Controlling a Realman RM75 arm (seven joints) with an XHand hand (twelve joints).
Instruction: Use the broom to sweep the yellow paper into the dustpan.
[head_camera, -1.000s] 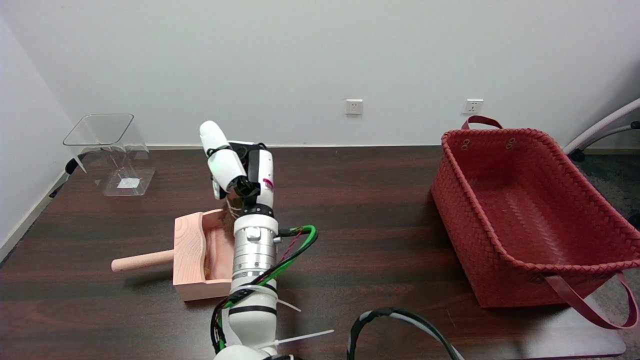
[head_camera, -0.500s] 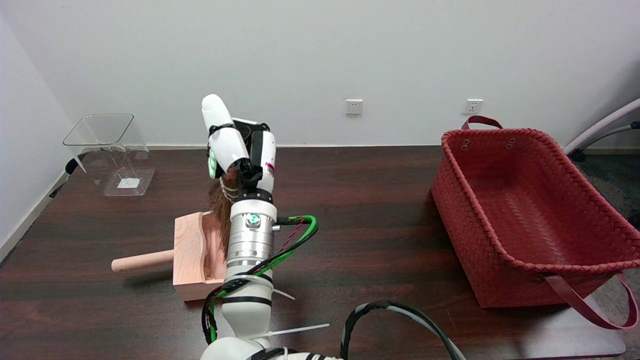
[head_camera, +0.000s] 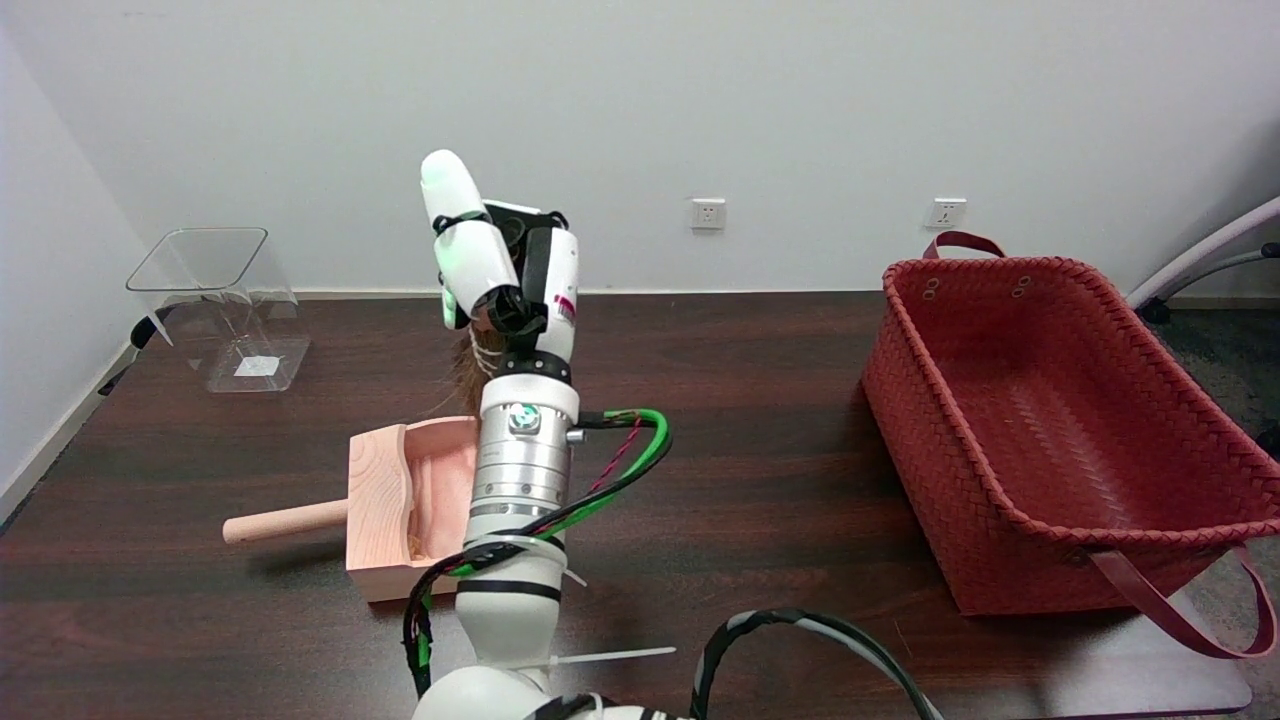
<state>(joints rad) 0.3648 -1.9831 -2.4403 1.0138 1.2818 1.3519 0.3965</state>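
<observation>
Bystanders on the dark worktop (head_camera: 760, 420)
Red woven basket (head_camera: 1060, 430) at right; clear plastic container (head_camera: 225, 305) far left.

- Broom (head_camera: 468, 365): only a tuft of brown bristles showed, just left of and below the right hand (head_camera: 505, 270); the handle was hidden inside the hand.
- Dustpan (head_camera: 385, 500): right side and open mouth were hidden behind the forearm below the hand.
- Yellow paper (head_camera: 412, 546): only a small yellowish speck showed inside the dustpan, too small to confirm.
- Red basket (head_camera: 1050, 430), far right of the hand: strap reached the picture's right edge.
</observation>
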